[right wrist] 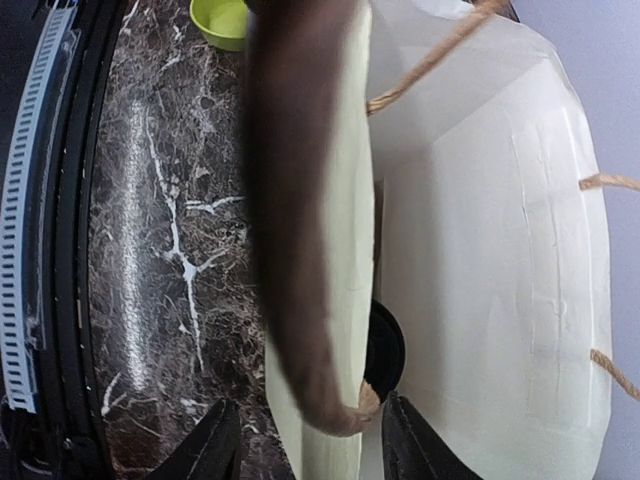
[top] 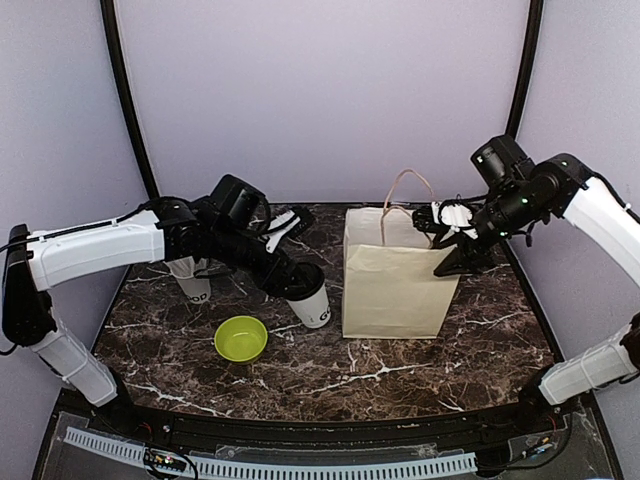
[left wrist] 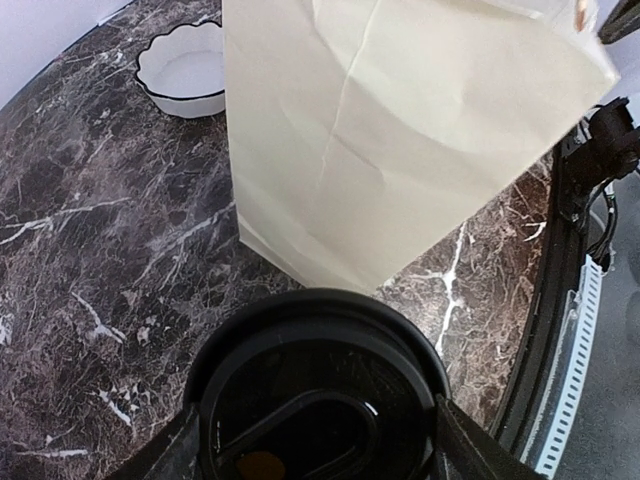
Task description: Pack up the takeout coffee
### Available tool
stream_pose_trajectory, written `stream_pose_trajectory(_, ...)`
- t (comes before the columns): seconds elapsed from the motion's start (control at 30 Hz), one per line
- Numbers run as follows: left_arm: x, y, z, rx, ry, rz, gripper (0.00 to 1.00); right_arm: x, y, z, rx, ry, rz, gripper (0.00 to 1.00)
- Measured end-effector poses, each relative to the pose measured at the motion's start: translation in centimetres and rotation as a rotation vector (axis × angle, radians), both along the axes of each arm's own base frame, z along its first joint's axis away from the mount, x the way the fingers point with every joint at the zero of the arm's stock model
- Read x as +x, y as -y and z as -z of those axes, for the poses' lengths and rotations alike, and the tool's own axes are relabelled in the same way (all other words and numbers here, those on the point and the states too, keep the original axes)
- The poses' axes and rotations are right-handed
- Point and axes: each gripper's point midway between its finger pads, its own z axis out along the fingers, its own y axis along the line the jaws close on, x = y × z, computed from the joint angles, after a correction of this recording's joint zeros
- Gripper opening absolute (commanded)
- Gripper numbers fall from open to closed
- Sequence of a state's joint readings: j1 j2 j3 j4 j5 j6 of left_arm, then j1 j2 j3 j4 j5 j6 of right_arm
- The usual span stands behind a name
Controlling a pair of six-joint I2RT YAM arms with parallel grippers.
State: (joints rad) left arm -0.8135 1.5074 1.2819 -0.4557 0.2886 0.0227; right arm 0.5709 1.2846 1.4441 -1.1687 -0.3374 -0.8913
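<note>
- Step in hand, I'd say: setting a coffee down beside the bag [top: 392, 280].
- Left claw [top: 296, 278] is clamped round the black lid of the cup [top: 316, 306], a finger tight on each side. The cup is just left of the bag, near the green bowl [top: 219, 341]. Can't tell if it's off the table yet.
- Other cup [top: 197, 290] stands further left, behind the left arm, nobody touching it.
- Right claw [right wrist: 305, 440] is up at the bag's right top edge, fingers apart, straddling the bag wall rather than pinching it. Looks like it's there to steady the mouth.
- There's a dark round thing [right wrist: 388, 350] low inside the bag; no idea what it is.
- Next move, my guess: lower the cup to the table, stand it upright and let go. The lid grip looks a bit sketchy, and the bag's twine handles [top: 404, 190] could snag.
</note>
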Motion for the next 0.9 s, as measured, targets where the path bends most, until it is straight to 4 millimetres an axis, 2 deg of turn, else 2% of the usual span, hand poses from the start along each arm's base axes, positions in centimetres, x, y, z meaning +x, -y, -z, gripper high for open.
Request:
stream_pose_trajectory(0.13, 0.5, 0.4, 2.5, 0.046, 0.012, 0.001, 0.55, -0.2, -0.1, -1.7, 0.049, -0.014, -0.004, 0.65)
stream_pose_trajectory(0.3, 1.2, 0.5, 4.6, 0.085, 0.024, -0.001, 0.56, 0.6, 0.0, -6.0, 0.167, 0.005, 0.001, 0.68)
stream_pose_trajectory(0.43, 1.5, 1.0, 6.3, 0.122, 0.024, 0.0, 0.59, 1.0, 0.3, -8.5, 0.236, 0.02, 0.007, 0.68)
stream_pose_trajectory(0.53, 1.4, 1.2, 7.5, 0.147, 0.015, 0.004, 0.65, 1.2, 0.2, -9.2, 0.26, 0.021, 0.006, 0.68)
stream_pose_trajectory(0.7, 1.3, 1.8, 7.7, 0.162, 0.028, 0.006, 0.78, 1.8, 0.0, -8.9, 0.263, 0.001, 0.007, 0.68)
stream_pose_trajectory(0.77, 1.5, 2.0, 7.7, 0.172, 0.026, 0.007, 0.96, 2.0, 0.0, -8.7, 0.26, -0.007, 0.009, 0.68)
stream_pose_trajectory(0.9, 1.4, 2.5, 7.5, 0.195, -0.013, 0.011, 0.99, 2.3, -0.1, -8.4, 0.254, -0.018, 0.012, 0.68)
